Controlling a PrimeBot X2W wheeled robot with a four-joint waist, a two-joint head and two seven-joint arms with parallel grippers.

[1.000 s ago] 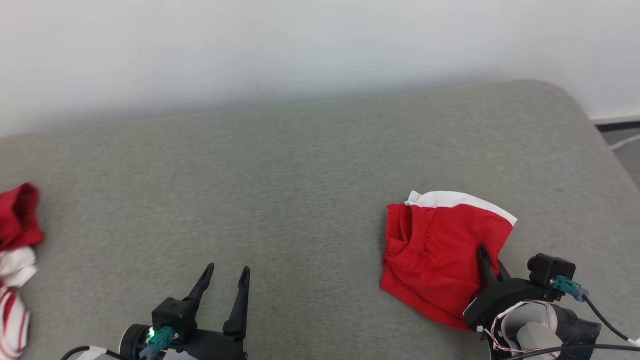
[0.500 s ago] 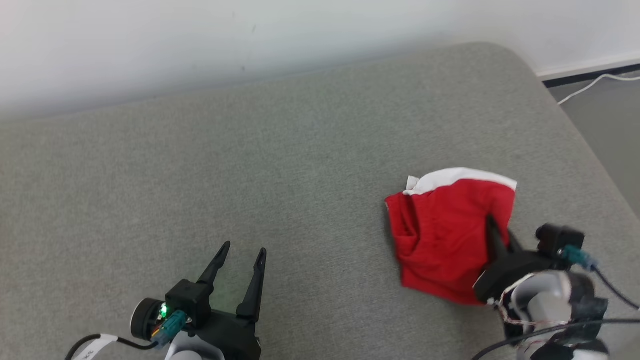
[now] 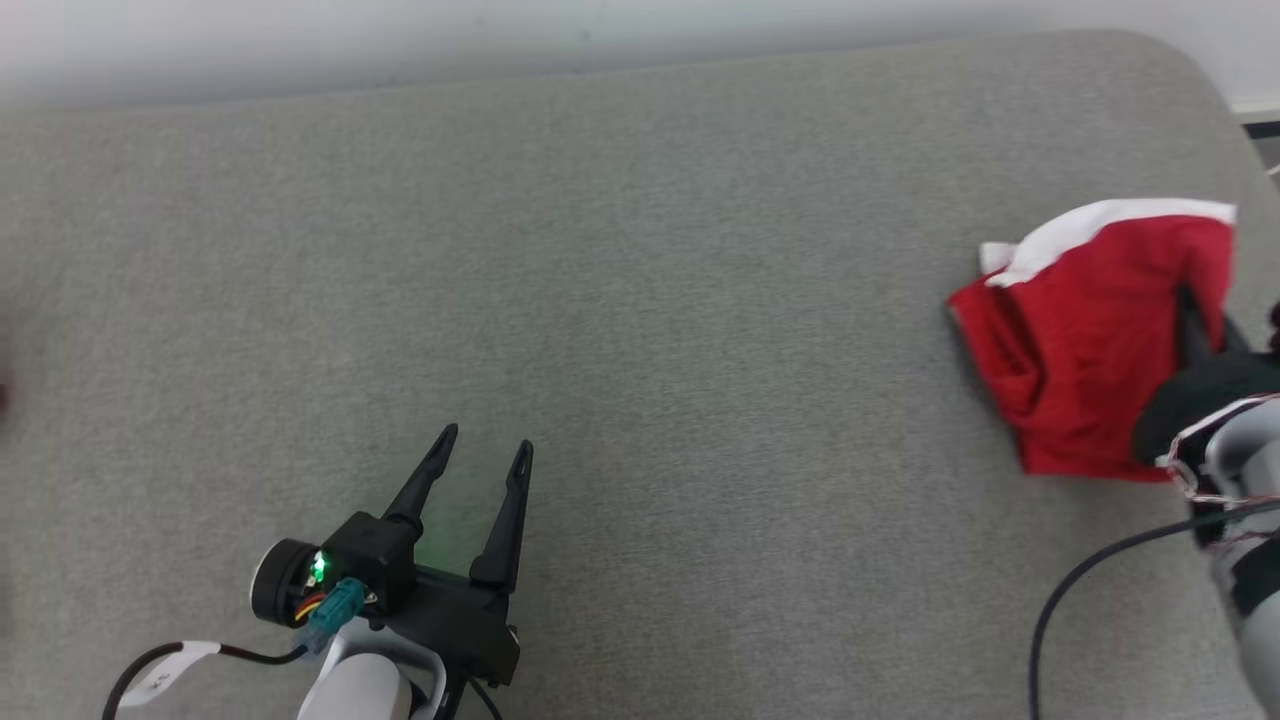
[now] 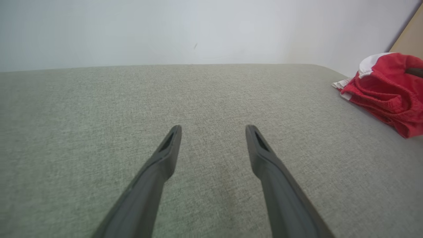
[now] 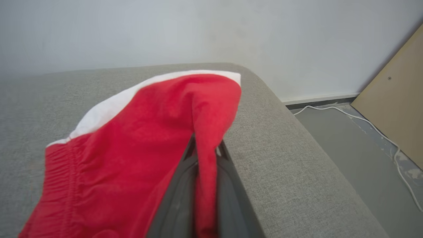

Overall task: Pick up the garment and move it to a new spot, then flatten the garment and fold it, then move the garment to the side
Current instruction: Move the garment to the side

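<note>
The garment is a folded pair of red shorts with a white band, lying at the far right of the grey cushion. It also shows as the garment at the right edge of the left wrist view. My right gripper is shut on a fold of the garment near its right side, the red cloth pinched between the dark fingers. My left gripper stands open over bare cushion at the lower left, its fingers apart with nothing between them.
The cushion's right edge drops to a grey floor with a white cable and a tan board leaning on the wall. A white wall runs behind the cushion.
The head camera has turned left, so the garment now sits at the view's right edge. My right gripper has drawn the garment toward the cushion's right edge, still shut on it. The left gripper stays open.
</note>
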